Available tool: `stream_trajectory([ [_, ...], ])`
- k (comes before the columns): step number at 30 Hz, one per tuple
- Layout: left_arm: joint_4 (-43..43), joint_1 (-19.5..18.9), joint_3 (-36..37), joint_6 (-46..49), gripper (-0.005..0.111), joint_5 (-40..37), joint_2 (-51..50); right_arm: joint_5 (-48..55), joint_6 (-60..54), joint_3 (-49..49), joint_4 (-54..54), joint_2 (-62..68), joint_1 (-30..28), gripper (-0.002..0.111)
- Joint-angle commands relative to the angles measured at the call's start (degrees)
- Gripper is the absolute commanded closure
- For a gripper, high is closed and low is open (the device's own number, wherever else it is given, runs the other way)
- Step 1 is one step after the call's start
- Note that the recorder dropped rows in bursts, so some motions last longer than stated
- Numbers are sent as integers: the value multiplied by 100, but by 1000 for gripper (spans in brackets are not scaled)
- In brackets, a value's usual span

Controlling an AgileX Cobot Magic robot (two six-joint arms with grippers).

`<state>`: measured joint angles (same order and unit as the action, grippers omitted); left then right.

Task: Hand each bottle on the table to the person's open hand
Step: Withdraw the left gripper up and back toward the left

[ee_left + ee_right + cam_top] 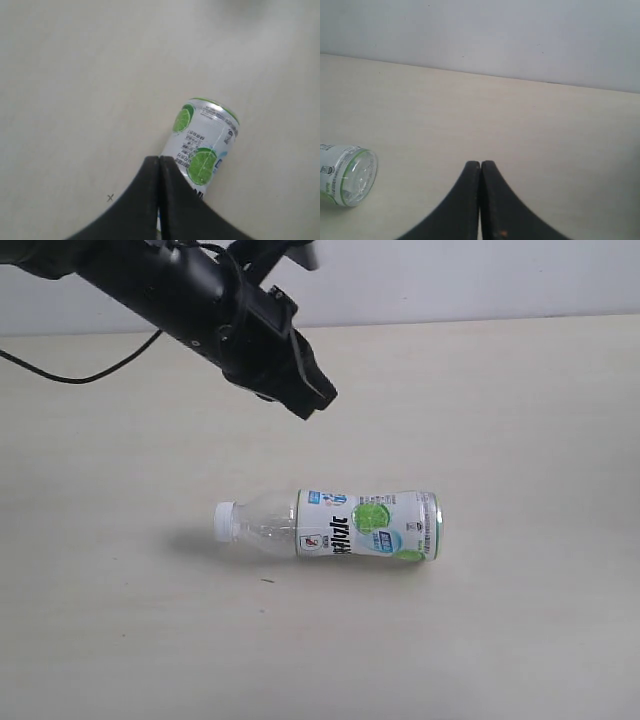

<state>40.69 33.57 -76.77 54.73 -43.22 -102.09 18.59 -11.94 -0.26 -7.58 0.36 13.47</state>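
One clear bottle with a white-green lime label lies on its side on the pale beige table, white cap to the left. My left gripper hangs above and behind it, shut and empty; in the left wrist view its closed tips partly cover the lime bottle. My right gripper is shut with nothing in it, and the lime bottle's base shows off to one side of that view. The other bottles and the person's hand are out of view. The right gripper does not show in the exterior view.
A black cable hangs from my left arm above the table's far left. A pale wall runs behind the table's back edge. A small dark mark sits on the tabletop near the bottle.
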Motion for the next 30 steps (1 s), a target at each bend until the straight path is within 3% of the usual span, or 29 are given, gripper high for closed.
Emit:
stream_trajectory([
  [1, 1398, -587, 509, 1155, 107, -1, 474, -68, -19, 26, 3, -36, -19, 108],
  [12, 4769, -2328, 2164, 4132, 107, -273, 1798, -68, -19, 26, 3, -36, -19, 108],
  [18, 4744, -2922, 2511, 4545, 107, -921, 2361, -68, -19, 26, 3, -36, -19, 108],
  [30, 4707, -3879, 3077, 4538, 107, -877, 3386, -68, -19, 26, 3, -36, -19, 108],
])
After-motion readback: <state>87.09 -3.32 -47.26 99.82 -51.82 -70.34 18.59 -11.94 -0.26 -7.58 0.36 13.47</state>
